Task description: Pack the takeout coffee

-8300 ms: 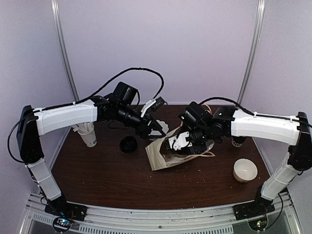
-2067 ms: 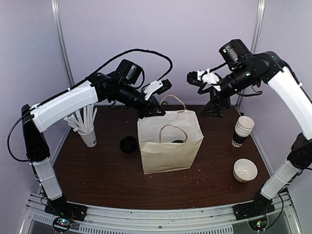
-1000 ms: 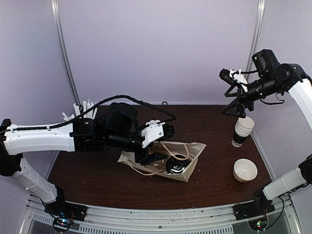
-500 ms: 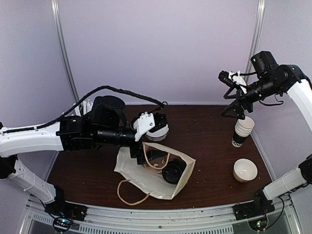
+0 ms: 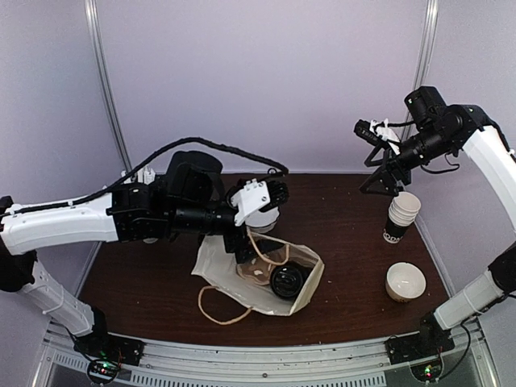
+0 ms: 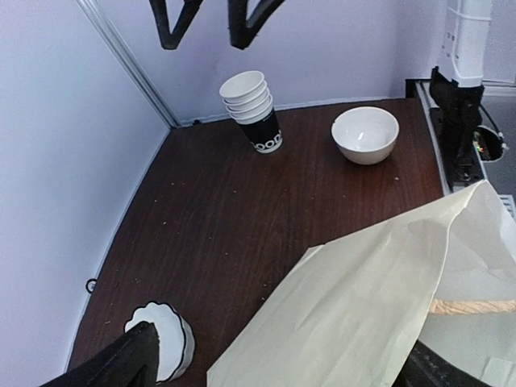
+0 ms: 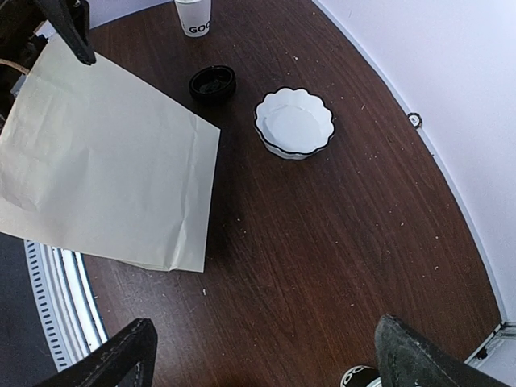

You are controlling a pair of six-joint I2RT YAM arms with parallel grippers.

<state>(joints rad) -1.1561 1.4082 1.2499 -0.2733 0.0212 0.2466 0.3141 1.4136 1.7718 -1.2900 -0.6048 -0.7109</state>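
Observation:
The takeout coffee (image 5: 286, 280) shows only as a round black lid inside the mouth of a cream paper bag (image 5: 234, 274); its cup body is hidden. The bag lies slumped on its side on the table, also seen in the left wrist view (image 6: 379, 298) and the right wrist view (image 7: 97, 161). My left gripper (image 5: 256, 222) hovers open at the bag's mouth, its jaws (image 6: 274, 375) spread wide with the bag's wall between them. My right gripper (image 5: 372, 157) hangs high at the back right, open and empty (image 7: 266, 363).
A fluted white dish (image 7: 294, 122) sits behind the bag, under my left gripper. A loose black lid (image 7: 212, 82) lies beyond it. A stack of nested cups (image 5: 401, 216) and a white bowl (image 5: 405, 281) stand at the right. The purple wall is close behind.
My left gripper has opened fully and still reaches into the bag, which has shifted and settled on its side. My right arm has moved up and to the right.

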